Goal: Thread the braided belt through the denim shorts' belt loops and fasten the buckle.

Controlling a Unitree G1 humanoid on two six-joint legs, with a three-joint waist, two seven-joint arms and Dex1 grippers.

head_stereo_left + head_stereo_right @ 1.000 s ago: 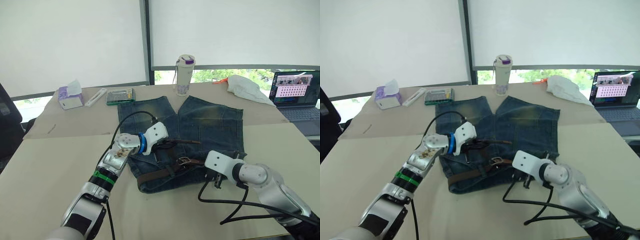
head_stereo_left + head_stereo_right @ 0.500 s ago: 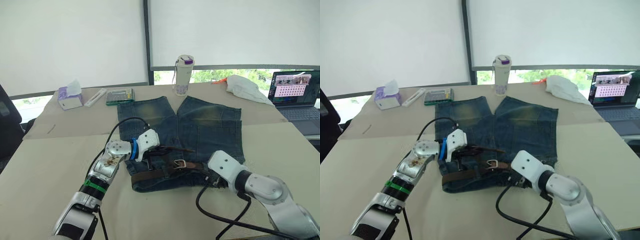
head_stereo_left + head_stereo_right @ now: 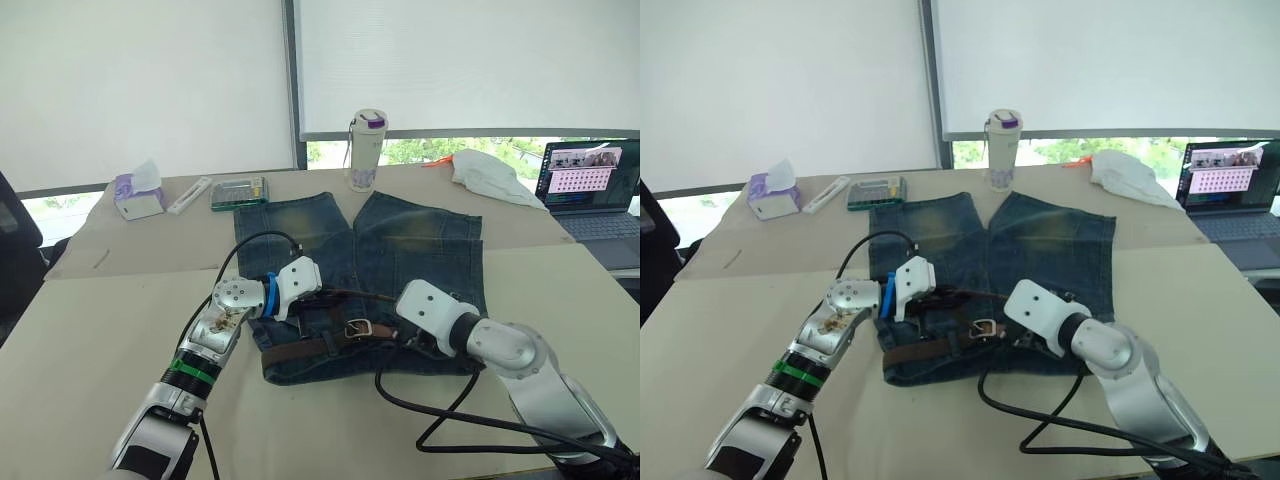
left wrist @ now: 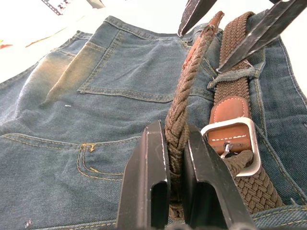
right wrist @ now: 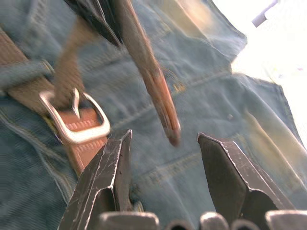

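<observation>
Pinching the braided belt [image 4: 180, 120], left gripper [image 4: 173, 191] has its fingers closed on the strap over the denim shorts [image 3: 400, 245]; right gripper [image 5: 170, 177] spread wide, apparently empty, near the buckle [image 5: 76, 120]; belt passes under a belt loop [image 4: 237, 75].

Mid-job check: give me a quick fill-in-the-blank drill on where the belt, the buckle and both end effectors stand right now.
1. The left end effector is shut on the free end of the ____.
2. The right end effector is ____, with the belt's leather tip between its fingers, untouched.
3. The silver buckle lies on the ____.
4. Beside the buckle, the belt passes under a denim ____.

Missing words: braided belt; open; denim shorts; belt loop
</observation>
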